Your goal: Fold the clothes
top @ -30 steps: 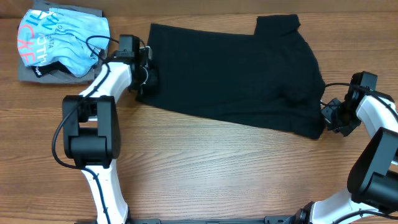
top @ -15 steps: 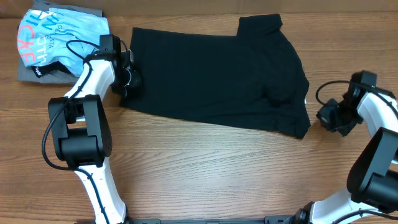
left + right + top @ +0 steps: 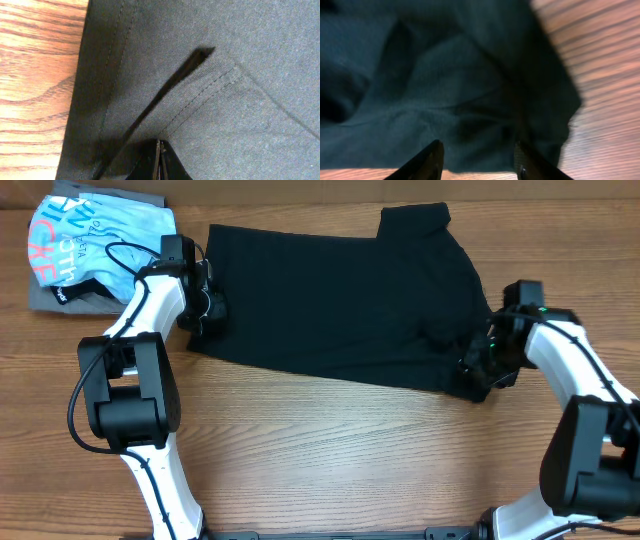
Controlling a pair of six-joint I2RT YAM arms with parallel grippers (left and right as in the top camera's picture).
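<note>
The clothes, a black T-shirt point(image 3: 340, 300), lie spread across the back half of the wooden table, with a sleeve sticking out at the top right. At the shirt's left edge my left gripper point(image 3: 207, 308) is shut on the fabric. The left wrist view shows its closed jaws point(image 3: 160, 150) pinching the cloth point(image 3: 225, 75) beside a stitched seam, with a crease running away from them. My right gripper point(image 3: 478, 372) hangs open over the shirt's lower right corner. In the right wrist view its fingers point(image 3: 432, 160) straddle the dark fabric point(image 3: 445, 90) near the hem.
A light blue shirt point(image 3: 95, 245) with coral and white lettering lies on a grey folded garment point(image 3: 45, 298) at the back left, close to my left arm. Bare wood table point(image 3: 330, 450) lies in front of the black shirt.
My left gripper pulled the shirt to the left, then stopped. My right gripper let go of the right edge, then swung left over the shirt's lower right corner and opened.
</note>
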